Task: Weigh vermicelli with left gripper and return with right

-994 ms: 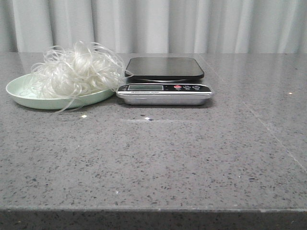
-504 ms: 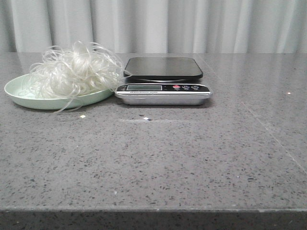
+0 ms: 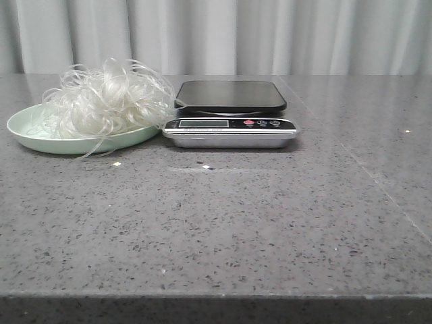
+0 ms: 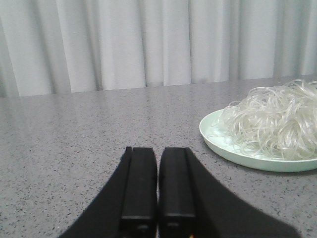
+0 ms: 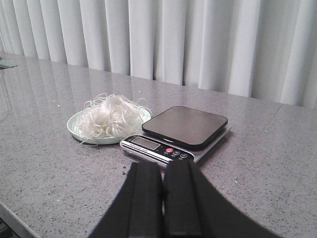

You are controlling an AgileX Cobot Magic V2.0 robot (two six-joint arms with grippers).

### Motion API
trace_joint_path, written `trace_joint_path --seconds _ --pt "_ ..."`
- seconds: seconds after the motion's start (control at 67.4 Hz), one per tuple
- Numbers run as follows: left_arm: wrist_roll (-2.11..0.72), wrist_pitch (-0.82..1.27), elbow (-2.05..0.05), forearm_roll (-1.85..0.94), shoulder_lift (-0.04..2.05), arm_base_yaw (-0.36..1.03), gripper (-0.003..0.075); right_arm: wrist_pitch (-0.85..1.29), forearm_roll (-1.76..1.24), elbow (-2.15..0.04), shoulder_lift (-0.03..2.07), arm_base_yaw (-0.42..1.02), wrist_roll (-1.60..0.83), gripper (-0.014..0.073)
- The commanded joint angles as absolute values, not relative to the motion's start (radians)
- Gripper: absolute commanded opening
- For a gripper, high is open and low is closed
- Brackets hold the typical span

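The vermicelli (image 3: 106, 98) is a fluffy white nest heaped on a pale green plate (image 3: 27, 131) at the table's left back. It also shows in the left wrist view (image 4: 277, 121) and in the right wrist view (image 5: 109, 116). Right beside the plate stands a kitchen scale (image 3: 229, 111) with an empty black platform; it shows in the right wrist view too (image 5: 184, 126). My left gripper (image 4: 158, 151) is shut and empty, low over the table, apart from the plate (image 4: 218, 146). My right gripper (image 5: 163, 166) is shut and empty, short of the scale's button side. Neither arm shows in the front view.
The grey speckled table (image 3: 223, 223) runs to a white curtain (image 3: 223, 34) at the back. A few small pale crumbs (image 3: 117, 163) lie on the table in front of the plate and the scale.
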State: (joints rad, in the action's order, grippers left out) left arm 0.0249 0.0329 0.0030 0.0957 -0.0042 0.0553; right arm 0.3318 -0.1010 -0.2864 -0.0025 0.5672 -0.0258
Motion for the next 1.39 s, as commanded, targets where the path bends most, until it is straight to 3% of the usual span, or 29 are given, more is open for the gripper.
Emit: trace_joint_path --seconds 0.0,0.371,0.623,0.772,0.92,1.38 --pt "0.035 -0.044 0.011 0.097 -0.024 0.051 0.0127 0.259 -0.102 -0.309 0.010 0.563 -0.033 0.0164" --pt "0.035 -0.044 0.011 0.097 -0.024 0.051 0.0127 0.250 -0.081 -0.287 0.010 0.525 -0.033 0.0164" --pt "0.035 -0.044 0.011 0.097 -0.024 0.051 0.0127 0.152 -0.086 -0.192 0.010 0.216 -0.033 0.0164" --pt "0.035 -0.044 0.011 0.097 -0.024 0.051 0.0127 0.012 -0.136 -0.093 0.008 0.110 -0.033 0.0164" --pt "0.035 -0.044 0.011 0.097 -0.024 0.051 0.0127 -0.156 -0.163 0.023 -0.014 0.098 -0.033 0.0164" --pt "0.035 -0.044 0.011 0.097 -0.024 0.051 0.0127 -0.137 -0.160 0.020 -0.027 0.098 -0.032 0.0164"
